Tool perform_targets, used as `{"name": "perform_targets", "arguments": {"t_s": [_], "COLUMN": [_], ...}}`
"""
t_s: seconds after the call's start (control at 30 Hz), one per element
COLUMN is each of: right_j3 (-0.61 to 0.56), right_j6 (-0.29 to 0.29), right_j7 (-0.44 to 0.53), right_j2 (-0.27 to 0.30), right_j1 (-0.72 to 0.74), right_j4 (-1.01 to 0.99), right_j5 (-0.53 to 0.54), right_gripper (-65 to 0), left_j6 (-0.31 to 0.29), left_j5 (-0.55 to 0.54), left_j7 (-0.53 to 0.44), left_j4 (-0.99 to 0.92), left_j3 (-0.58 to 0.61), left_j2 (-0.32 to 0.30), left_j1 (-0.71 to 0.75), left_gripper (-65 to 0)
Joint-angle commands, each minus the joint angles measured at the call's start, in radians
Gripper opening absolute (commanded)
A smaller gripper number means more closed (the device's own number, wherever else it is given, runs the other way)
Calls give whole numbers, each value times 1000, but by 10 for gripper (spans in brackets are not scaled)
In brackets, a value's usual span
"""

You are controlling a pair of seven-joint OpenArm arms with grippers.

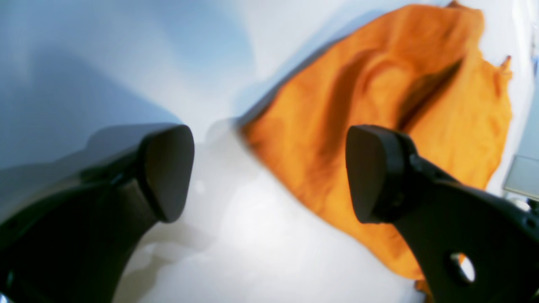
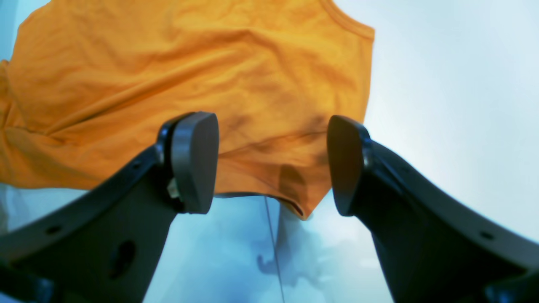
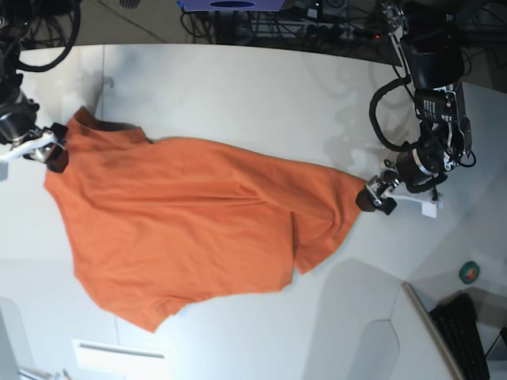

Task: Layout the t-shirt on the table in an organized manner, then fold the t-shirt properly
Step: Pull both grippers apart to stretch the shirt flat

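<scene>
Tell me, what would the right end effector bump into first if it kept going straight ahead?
Probably the t-shirt: the open right end effector points at its orange cloth lying on the table, though depth is unclear.

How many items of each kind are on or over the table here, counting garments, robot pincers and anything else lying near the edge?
Orange t-shirt: 1
Robot pincers, left pincer and right pincer, both open: 2
Roll of tape on the white table near its edge: 1
Dark keyboard at the lower corner: 1
Total: 5
</scene>
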Motion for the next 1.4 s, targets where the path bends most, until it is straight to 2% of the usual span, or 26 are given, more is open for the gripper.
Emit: {"name": "perform_targets", "arguments": {"t_s": [0.0, 0.1, 0.2, 0.43, 0.5, 0.67, 0.77, 0.83, 0.9, 0.93, 1.0, 1.07, 1.1, 1.17, 1.37], "right_j3": [6, 6, 6, 8, 42, 144, 155, 155, 155, 151, 129, 65, 28, -32, -133], "right_j6": [6, 6, 6, 6, 6, 6, 10, 62, 113, 128, 133, 134, 134, 134, 134], "right_j7": [20, 20, 20, 23, 37, 34, -23, -55, -63, -63, -64, -64, -64, -64, -58], "right_j2": [12, 12, 12, 9, 6, -15, -11, -9, -2, 14, 34, 72, 95, 118, 123], "right_j1": [-7, -10, -12, -20, -20, -18, -9, 27, 42, 53, 74, 109, 120, 145, 154], "right_j4": [21, 21, 21, 14, 14, 14, -40, -105, -149, -171, -215, -273, -300, -346, -401], "right_j5": [13, 11, 11, 11, 16, 18, 19, 14, 10, 10, 10, 8, 8, 10, 10], "right_gripper": [-282, -282, -282, -282, -282, -269, -210, -215, -254, -306, -437, -606, -650, -650, -650], "left_j6": [-1, 1, 1, 1, 1, 1, 1, 1, 1, 1, 1, 1, 1, 1, 1], "left_j5": [1, 1, 1, 0, 0, 0, 0, 0, 0, 0, 0, 0, 0, 0, 0], "left_j7": [-22, -89, -117, -131, -131, -131, -131, -131, -131, -131, -131, -129, -129, -124, -124], "left_j4": [-5, -39, -63, -86, -88, -88, -86, -86, -86, -85, -74, -36, -17, 10, 17], "left_j3": [5, 84, 139, 143, 143, 150, 142, 142, 143, 147, 150, 150, 150, 150, 150], "left_j2": [-10, -10, -10, 3, 3, 3, 3, 0, -1, -1, -3, -3, -3, -3, -3], "left_j1": [-3, -6, -7, -11, -11, -12, -9, -9, -9, -9, -9, -1, 2, 3, 3], "left_gripper": [-118, -118, -118, -125, -186, -441, -569, -650, -650, -650, -650, -650, -650, -650, -650]}}
